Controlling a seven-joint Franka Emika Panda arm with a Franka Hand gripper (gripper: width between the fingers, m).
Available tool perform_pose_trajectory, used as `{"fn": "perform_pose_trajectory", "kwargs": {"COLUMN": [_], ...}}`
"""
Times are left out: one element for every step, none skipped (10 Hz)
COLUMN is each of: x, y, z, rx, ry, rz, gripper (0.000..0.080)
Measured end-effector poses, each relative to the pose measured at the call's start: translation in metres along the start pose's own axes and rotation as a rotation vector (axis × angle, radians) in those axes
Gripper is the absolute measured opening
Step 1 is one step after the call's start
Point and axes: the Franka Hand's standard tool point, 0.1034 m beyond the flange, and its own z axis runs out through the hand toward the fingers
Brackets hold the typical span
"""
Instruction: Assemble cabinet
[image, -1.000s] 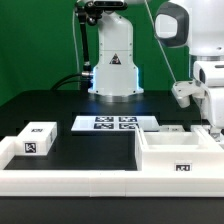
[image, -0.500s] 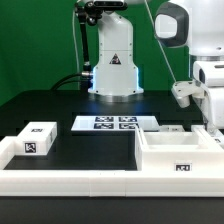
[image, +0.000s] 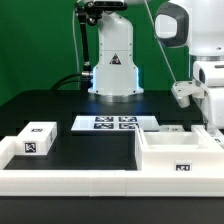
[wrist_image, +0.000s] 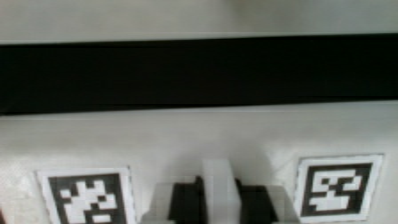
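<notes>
The cabinet body, a large white open box with a tag on its front wall, stands at the front on the exterior view's right. My gripper comes down at its far right corner. In the wrist view my gripper has its dark fingers pressed on either side of a thin upright white handle on a separate piece, with a tag on each side. A smaller white tagged block sits at the front on the exterior view's left. Another small white piece lies just behind the body.
The marker board lies flat on the black table in the middle. A long low white rail runs along the front edge. The robot's base stands at the back centre.
</notes>
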Motion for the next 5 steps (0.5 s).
{"fn": "perform_pose_trajectory", "kwargs": {"x": [-0.003,-0.013,-0.026,-0.037,-0.049], "y": [-0.001,-0.004,-0.009,-0.012,-0.014], "z": [-0.003,-0.014,-0.024,-0.030,-0.035], "rx": [-0.001,-0.009,-0.013,-0.014,-0.014], "ry": [-0.004,-0.016,-0.032,-0.042,-0.050], "rz": [-0.002,0.003,-0.004,-0.007,-0.010], "gripper": [0.0062,0.0062,0.0062,0.0062,0.0062]}}
